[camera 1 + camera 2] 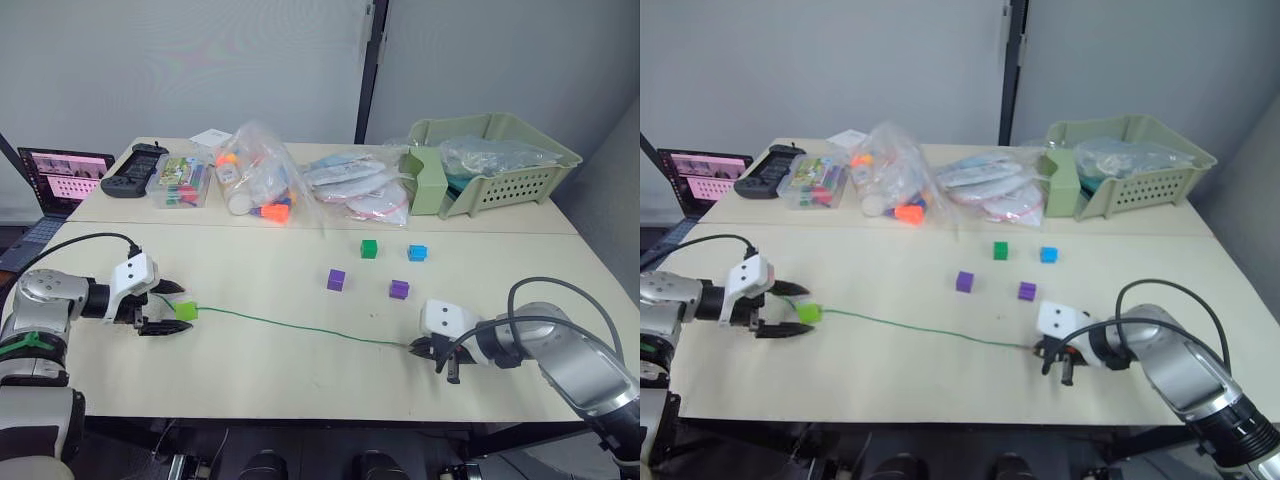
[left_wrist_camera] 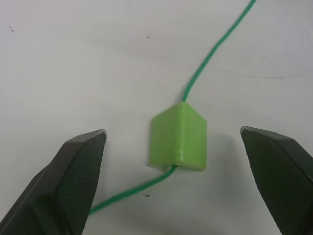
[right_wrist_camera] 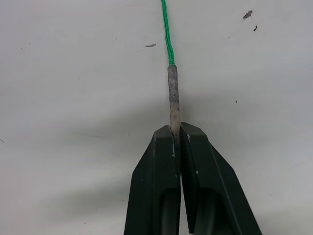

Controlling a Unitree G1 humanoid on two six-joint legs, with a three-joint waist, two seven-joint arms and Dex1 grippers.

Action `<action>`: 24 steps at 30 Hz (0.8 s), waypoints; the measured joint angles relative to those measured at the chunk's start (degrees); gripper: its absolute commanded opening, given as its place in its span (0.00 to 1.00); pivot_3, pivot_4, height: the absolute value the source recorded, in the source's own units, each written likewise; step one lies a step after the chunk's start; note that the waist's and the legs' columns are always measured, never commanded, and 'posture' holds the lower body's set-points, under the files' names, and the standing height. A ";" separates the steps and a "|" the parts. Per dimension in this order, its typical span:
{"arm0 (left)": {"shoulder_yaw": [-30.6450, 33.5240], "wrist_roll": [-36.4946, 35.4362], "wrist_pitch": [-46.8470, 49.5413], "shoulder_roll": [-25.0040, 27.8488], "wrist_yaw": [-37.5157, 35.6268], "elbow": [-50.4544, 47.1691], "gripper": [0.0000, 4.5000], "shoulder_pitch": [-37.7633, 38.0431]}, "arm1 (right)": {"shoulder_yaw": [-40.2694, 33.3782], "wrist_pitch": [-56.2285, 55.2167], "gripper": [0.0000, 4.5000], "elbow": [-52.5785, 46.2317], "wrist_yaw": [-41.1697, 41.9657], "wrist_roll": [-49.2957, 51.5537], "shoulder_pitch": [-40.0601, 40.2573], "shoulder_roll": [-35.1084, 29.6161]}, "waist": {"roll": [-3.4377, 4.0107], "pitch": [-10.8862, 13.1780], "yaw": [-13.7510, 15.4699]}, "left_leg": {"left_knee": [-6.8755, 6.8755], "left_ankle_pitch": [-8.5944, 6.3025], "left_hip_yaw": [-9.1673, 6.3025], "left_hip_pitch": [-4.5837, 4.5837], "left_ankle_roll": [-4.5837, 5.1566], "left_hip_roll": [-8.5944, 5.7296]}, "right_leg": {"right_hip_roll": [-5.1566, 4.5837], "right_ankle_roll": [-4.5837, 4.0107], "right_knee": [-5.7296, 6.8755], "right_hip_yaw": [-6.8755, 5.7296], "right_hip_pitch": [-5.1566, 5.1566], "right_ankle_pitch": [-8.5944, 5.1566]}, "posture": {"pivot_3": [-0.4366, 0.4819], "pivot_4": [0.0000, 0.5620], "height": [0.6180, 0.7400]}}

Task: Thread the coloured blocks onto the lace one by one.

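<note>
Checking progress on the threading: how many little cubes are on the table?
5. A lime green cube sits on the green cord by the left gripper. Loose mid-table: two purple cubes, a dark green cube, a blue cube.

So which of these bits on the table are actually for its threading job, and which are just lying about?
For the job: green lace, lime block already on it, two purple blocks, dark green block, blue block.

Lying about: laptop, toy bags, basket.

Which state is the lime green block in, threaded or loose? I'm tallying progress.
Threaded: the lace enters one face of the lime green block and exits the opposite one, between the open left pincer.
</note>
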 measured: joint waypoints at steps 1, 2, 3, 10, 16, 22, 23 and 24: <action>0.52 -0.55 0.92 -0.07 -0.89 -1.03 0.99 -0.23 | -0.02 -0.02 0.00 0.06 0.08 0.01 0.00 0.00 | 0.00 0.00 0.00 | 0.00 0.00 0.00 0.00 0.00 0.00 | 0.00 0.00 0.00 0.00 0.00 0.00 | 0.48 0.27 0.95; 1.01 -1.56 2.08 -0.34 -1.83 -2.45 0.99 -0.49 | -0.05 -0.04 0.00 0.14 0.16 0.02 0.01 0.00 | 0.00 0.00 0.00 | 0.00 0.00 0.00 0.00 0.00 0.00 | -0.01 0.00 0.01 0.00 0.00 0.00 | 0.48 0.27 0.95; 1.22 -3.03 4.00 -0.95 -3.03 -5.20 0.99 -0.53 | -0.10 -0.05 0.00 0.21 0.23 0.03 0.02 0.00 | 0.00 0.00 0.07 | 0.00 0.00 -0.01 0.00 0.00 -0.01 | -0.02 0.00 0.01 0.00 0.01 0.00 | 0.48 0.27 0.95; -2.11 -10.42 18.15 -8.16 -4.50 -31.86 0.99 2.39 | -0.30 0.23 0.00 0.04 0.18 0.15 0.01 0.19 | 0.00 0.00 -0.05 | 0.02 0.00 -0.04 0.00 0.00 -0.01 | -0.01 0.01 0.06 0.05 0.01 0.01 | 0.48 0.27 0.95; -6.63 -10.93 23.62 -15.29 -0.33 -44.82 0.99 6.27 | -0.31 3.55 0.00 -2.46 0.41 1.79 -2.29 2.59 | 0.00 0.00 -0.41 | 0.00 0.00 -0.06 0.03 0.00 -0.01 | 0.03 0.00 0.09 0.09 0.00 0.01 | 0.48 0.27 0.95; -12.95 -10.85 24.44 -24.12 3.69 -49.83 0.99 9.47 | -0.12 8.98 0.00 -6.56 -0.31 4.89 -7.76 7.58 | 0.00 0.00 -0.03 | 0.03 0.00 -0.12 -0.01 0.00 -0.06 | 0.02 0.00 0.09 0.11 0.02 0.01 | 0.48 0.27 0.95; -13.19 -10.85 24.54 -24.69 4.11 -49.85 0.99 9.56 | -0.12 9.68 0.00 -7.09 -0.32 5.39 -7.94 7.63 | 0.00 0.00 0.05 | 0.04 0.00 -0.12 -0.01 0.00 -0.07 | 0.01 0.00 0.08 0.10 0.02 0.02 | 0.48 0.27 0.95; -13.47 -10.84 24.54 -25.01 4.58 -49.85 0.99 9.56 | -0.09 10.66 0.00 -7.72 -0.33 5.96 -7.97 7.63 | 0.00 0.00 0.07 | 0.05 0.00 -0.12 -0.01 0.00 -0.07 | 0.01 0.01 0.05 0.10 0.04 0.02 | 0.48 0.27 0.95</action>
